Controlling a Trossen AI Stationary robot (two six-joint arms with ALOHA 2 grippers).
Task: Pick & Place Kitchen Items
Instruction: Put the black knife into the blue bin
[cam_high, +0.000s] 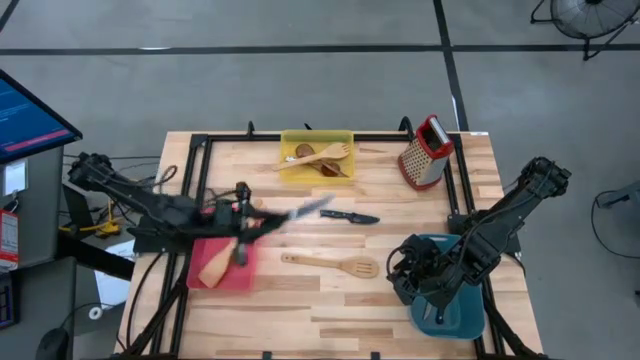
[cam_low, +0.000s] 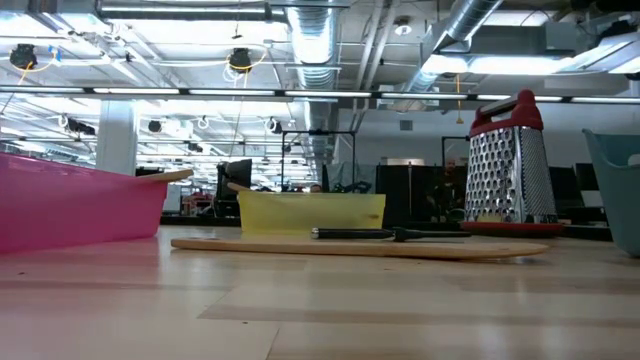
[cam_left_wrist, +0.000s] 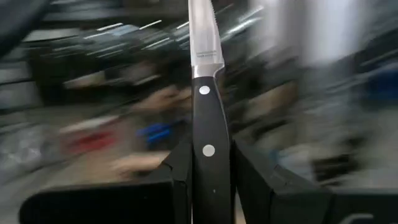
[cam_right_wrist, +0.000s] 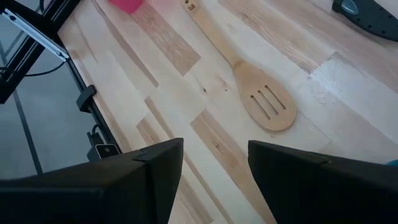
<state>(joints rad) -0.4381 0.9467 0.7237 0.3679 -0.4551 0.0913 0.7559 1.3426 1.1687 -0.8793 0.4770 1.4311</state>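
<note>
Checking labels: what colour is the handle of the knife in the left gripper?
Black with silver rivets, clearest in the left wrist view: knife, left gripper.

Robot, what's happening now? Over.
Left gripper shut on knife, above red bin. Right gripper open, empty, over teal bin. Nothing blocking.

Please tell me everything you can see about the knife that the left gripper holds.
The knife has a black handle with two steel rivets and a bright steel blade, serrated near the handle. The left gripper clamps the handle between both fingers, blade pointing away from the wrist. It is lifted off the table, above the red bin.
</note>
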